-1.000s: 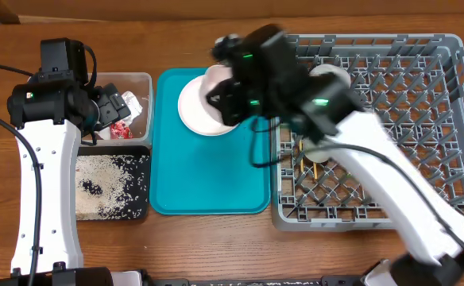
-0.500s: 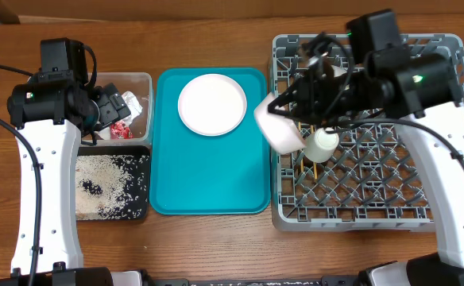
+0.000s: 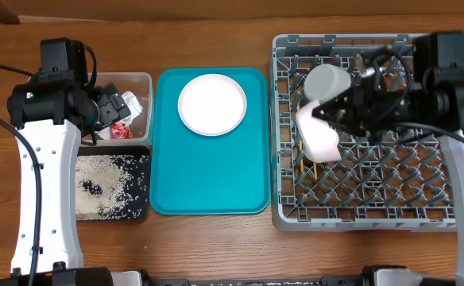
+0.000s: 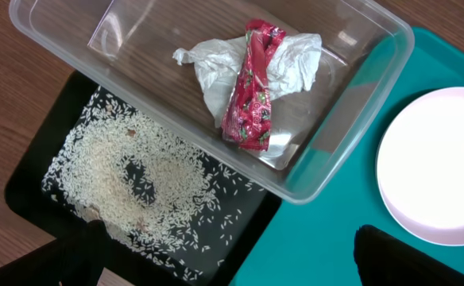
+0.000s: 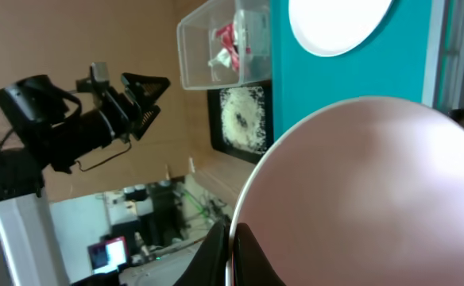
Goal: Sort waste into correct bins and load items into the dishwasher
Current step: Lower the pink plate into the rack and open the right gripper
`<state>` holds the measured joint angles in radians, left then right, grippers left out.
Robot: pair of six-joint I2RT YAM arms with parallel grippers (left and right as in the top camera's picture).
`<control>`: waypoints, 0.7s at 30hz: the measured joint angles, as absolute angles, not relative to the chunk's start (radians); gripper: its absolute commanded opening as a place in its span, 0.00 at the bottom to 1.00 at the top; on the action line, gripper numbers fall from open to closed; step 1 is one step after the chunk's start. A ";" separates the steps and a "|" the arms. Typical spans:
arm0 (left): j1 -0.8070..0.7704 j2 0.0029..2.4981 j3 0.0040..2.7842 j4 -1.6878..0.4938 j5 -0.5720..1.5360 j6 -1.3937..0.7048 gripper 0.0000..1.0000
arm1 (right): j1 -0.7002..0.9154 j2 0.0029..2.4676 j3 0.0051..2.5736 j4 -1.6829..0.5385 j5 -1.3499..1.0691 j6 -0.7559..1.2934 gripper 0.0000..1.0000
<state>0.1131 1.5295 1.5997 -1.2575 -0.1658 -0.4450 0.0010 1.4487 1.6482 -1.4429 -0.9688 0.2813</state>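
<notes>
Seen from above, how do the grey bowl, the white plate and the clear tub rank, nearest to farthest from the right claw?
1. The grey bowl, in the rack, right beside the right claw holding the pink dish.
2. The white plate, on the teal tray, further left.
3. The clear tub, at the far left.

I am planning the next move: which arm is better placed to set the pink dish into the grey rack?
Right. The right hand is shut on the pink dish above the grey rack. The left hand hangs open over the clear tub.
</notes>
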 measured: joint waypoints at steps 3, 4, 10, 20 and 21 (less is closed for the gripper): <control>0.113 1.530 1.600 -1.258 -0.166 -0.445 1.00 | -0.059 1.420 1.576 -1.443 -0.999 0.252 0.04; 0.113 1.530 1.600 -1.257 -0.166 -0.445 1.00 | -0.083 1.412 1.549 -1.442 -1.007 0.241 0.04; 0.113 1.530 1.600 -1.257 -0.166 -0.445 1.00 | -0.211 1.382 1.327 -1.401 -1.129 0.138 0.04; 0.113 1.530 1.600 -1.258 -0.166 -0.445 1.00 | -0.274 1.382 0.940 -1.164 -1.359 0.043 0.04; 0.113 1.530 1.600 -1.257 -0.166 -0.445 1.00 | -0.274 1.382 0.921 -1.150 -1.365 0.041 0.04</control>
<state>0.1131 1.5295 1.5997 -1.2572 -0.1658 -0.4450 -0.2745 1.3819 0.9211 -1.1503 -1.3647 0.0414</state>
